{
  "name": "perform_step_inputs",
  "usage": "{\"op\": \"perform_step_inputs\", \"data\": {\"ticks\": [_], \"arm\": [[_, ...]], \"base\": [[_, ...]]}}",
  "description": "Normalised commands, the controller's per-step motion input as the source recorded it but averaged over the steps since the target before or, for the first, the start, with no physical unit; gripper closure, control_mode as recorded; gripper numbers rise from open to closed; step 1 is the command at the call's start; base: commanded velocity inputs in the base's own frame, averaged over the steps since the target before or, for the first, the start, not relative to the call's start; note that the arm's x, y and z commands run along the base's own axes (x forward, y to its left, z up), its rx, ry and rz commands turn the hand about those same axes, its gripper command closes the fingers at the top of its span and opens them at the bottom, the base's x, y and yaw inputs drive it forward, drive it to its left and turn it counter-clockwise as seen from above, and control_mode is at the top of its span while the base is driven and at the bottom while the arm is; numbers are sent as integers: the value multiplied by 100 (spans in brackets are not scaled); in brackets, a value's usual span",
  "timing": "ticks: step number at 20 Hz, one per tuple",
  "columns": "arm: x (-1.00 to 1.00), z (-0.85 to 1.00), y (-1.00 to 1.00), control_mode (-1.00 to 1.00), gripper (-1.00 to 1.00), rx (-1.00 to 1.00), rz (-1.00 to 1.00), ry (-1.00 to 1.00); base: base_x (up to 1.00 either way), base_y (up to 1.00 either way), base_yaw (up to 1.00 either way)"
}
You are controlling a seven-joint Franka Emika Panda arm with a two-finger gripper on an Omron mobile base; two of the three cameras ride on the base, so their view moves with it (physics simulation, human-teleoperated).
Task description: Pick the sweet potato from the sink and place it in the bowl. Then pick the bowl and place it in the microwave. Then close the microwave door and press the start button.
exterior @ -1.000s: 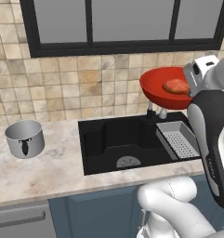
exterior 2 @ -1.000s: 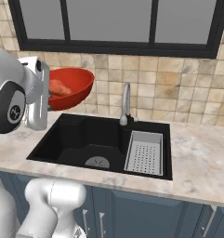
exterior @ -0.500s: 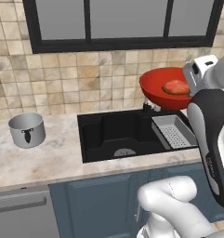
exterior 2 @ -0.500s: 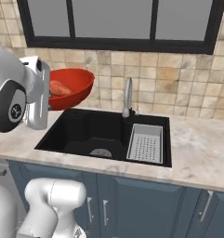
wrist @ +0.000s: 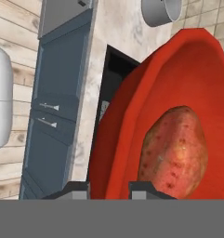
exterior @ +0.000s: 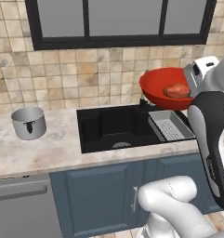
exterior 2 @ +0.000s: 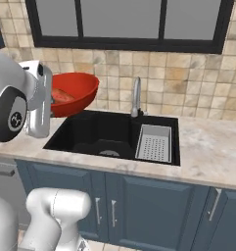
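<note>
From the left base view, the bowl is hanging in the air above the right end of the sink, tilted so its mouth faces up and toward the camera, with the potato lying inside it. The arm's wrist is hiding the jaws here. The pot is sitting on the countertop well left of the sink.

From the right base view, the bowl is riding above the sink's left rim, with open air ahead of it and the faucet well clear to the right.

In the hand view, the jaws are pinching the bowl's near rim, one fingertip on each side of the wall. The potato is lying just inside the rim, its long axis pointing away from the jaws. The microwave is somewhere off-frame, so the bowl is probably being carried toward it.
</note>
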Motion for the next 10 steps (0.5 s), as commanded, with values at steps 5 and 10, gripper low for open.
{"op": "perform_step_inputs", "data": {"ticks": [5, 10], "arm": [[0, 0, 0, 100, 100, 0, 0, 0], [0, 0, 0, 100, 100, 0, 0, 0]], "base": [[-11, 0, -27], [-26, -5, -74]]}}
